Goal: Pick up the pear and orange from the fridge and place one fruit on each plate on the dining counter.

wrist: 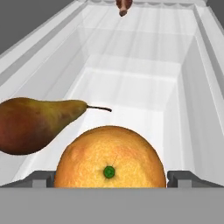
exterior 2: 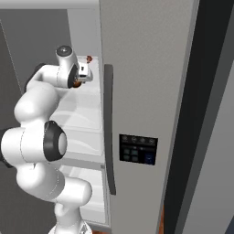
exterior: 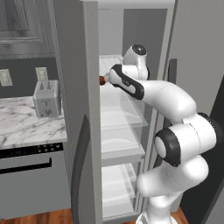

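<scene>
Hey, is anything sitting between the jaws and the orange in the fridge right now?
Nothing visible. In the hand view the orange sits directly ahead, between the open jaws; the pear lies beside it, off to one side.

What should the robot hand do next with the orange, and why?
Probably close the gripper on the orange. The hand view shows the orange right up close, centred between the two open fingertips, so it looks lined up for a grab. The pear lies just beside it, apparently clear of the fingers.
</scene>
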Robot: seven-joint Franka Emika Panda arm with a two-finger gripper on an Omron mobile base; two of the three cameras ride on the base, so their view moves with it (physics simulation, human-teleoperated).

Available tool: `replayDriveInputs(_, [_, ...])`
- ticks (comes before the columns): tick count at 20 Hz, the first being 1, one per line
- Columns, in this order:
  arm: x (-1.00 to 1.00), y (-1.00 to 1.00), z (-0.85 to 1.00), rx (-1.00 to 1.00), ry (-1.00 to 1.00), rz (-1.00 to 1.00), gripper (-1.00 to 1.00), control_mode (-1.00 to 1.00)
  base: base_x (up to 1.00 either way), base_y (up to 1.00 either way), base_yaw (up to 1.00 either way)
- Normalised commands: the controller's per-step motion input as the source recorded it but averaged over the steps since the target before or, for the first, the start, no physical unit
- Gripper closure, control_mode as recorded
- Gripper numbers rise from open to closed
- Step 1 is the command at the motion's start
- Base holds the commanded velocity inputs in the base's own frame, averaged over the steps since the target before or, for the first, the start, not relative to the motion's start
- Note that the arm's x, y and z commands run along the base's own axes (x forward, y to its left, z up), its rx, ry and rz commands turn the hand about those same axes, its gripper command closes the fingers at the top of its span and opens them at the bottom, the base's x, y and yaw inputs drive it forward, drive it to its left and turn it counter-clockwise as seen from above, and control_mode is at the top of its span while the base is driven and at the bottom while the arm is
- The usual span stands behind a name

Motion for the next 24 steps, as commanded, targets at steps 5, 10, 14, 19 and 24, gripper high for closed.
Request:
replayDriveInputs(5, [0.06, 0.02, -0.28, 0.01, 0.04, 0.00, -1.00, -1.00, 0.00, 0.00, 0.00])
replayDriveInputs(10, [0.03, 0.03, -0.15, 0.02, -0.01, 0.00, 1.00, -1.00, 0.00, 0.00, 0.00])
replayDriveInputs(14, [-0.18, 0.00, -0.08, 0.05, -0.01, 0.00, 1.00, -1.00, 0.00, 0.00, 0.00])
replayDriveInputs(19, [-0.58, 0.02, 0.00, 0.12, -0.01, 0.00, 1.00, -1.00, 0.00, 0.00, 0.00])
replayDriveInputs(24, [-0.83, 0.00, 0.14, 0.03, -0.10, 0.00, 1.00, -1.00, 0.00, 0.00, 0.00])
